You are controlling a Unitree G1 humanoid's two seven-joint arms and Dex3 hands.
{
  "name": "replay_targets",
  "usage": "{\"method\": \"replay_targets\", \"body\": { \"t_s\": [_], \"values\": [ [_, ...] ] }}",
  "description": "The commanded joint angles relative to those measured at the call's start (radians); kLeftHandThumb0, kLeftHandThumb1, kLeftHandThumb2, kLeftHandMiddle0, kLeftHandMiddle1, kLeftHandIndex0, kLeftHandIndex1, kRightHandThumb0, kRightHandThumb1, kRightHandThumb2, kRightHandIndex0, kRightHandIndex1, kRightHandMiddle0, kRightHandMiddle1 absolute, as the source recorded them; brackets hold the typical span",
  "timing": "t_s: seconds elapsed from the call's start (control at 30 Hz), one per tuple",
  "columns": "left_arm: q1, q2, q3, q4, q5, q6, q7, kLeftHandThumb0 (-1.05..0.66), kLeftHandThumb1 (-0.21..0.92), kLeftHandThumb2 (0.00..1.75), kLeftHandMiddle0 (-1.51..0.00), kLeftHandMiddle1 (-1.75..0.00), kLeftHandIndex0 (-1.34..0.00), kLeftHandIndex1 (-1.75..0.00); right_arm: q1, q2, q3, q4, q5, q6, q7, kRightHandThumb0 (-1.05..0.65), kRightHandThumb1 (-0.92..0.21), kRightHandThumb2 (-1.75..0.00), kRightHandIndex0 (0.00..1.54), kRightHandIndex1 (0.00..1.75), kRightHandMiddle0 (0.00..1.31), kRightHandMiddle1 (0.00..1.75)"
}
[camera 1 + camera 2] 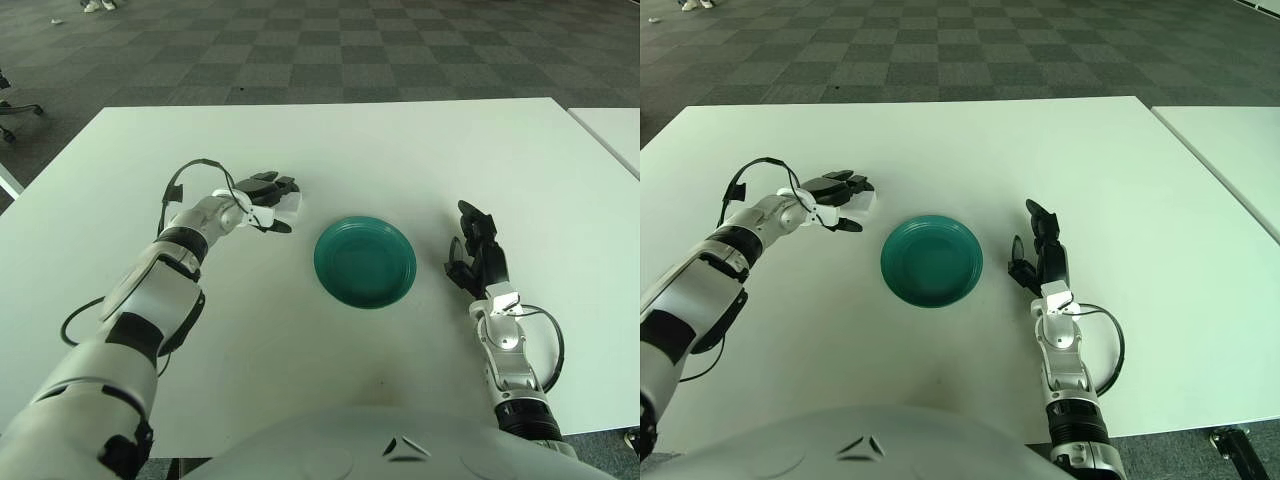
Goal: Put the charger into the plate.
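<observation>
The white charger [290, 208] lies on the white table, a short way left of the round teal plate [364, 262]. My left hand [277, 205] is at the charger: the dark fingers [272, 183] lie over its top and the thumb is under its near side, but the hand is still open around it. The charger stays low, at table height. Nothing is in the plate. My right hand [476, 255] shows to the right of the plate, its fingers upright and relaxed, holding nothing.
The white table [330, 150] stretches wide beyond the plate. A second white table [615, 125] begins at the far right, past a narrow gap. Checkered carpet lies behind. A black cable [190, 170] loops over my left wrist.
</observation>
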Motion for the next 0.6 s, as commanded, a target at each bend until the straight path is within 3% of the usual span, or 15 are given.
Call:
{"method": "replay_targets", "body": {
  "t_s": [0.0,0.27,0.33,0.37,0.4,0.5,0.57],
  "values": [
    [0.013,-0.015,-0.019,0.038,0.012,0.043,-0.004,-1.05,0.92,0.39,-0.04,-0.02,0.0,-0.89,0.118,0.038,0.019,0.13,-0.002,0.032,0.006,-0.84,-0.92,-0.87,0.17,0.0,0.0,0.58],
    [0.026,-0.046,-0.021,0.063,0.008,0.066,0.038,-1.05,0.92,0.41,-0.22,-0.17,-0.05,-1.01,0.124,0.033,0.016,0.112,0.002,0.032,0.017,-0.83,-0.92,-0.87,0.18,0.01,0.0,0.6],
    [0.026,-0.051,-0.023,0.066,0.008,0.073,0.044,-1.05,0.92,0.41,-0.1,-0.6,-0.07,-1.08,0.124,0.031,0.015,0.11,0.003,0.032,0.02,-0.82,-0.92,-0.87,0.18,0.01,0.0,0.6],
    [0.027,-0.053,-0.023,0.067,0.008,0.077,0.049,-1.05,0.92,0.41,-0.08,-0.69,-0.08,-1.1,0.124,0.031,0.014,0.108,0.004,0.033,0.021,-0.82,-0.92,-0.87,0.18,0.01,0.0,0.61],
    [0.027,-0.055,-0.023,0.068,0.007,0.08,0.052,-1.02,0.92,0.39,-0.05,-0.93,-0.1,-1.24,0.123,0.031,0.013,0.107,0.005,0.034,0.022,-0.82,-0.92,-0.87,0.18,0.01,0.0,0.61],
    [0.027,-0.061,-0.025,0.07,0.009,0.095,0.071,-0.92,0.92,0.34,-0.02,-1.31,-0.15,-1.48,0.122,0.032,0.009,0.106,0.01,0.035,0.026,-0.82,-0.92,-0.87,0.18,0.01,0.0,0.62],
    [0.028,-0.066,-0.029,0.071,0.013,0.11,0.093,-0.62,0.74,0.65,-0.02,-1.56,-0.32,-1.6,0.121,0.033,0.006,0.103,0.017,0.038,0.03,-0.82,-0.92,-0.87,0.18,0.01,0.0,0.63]
  ]
}}
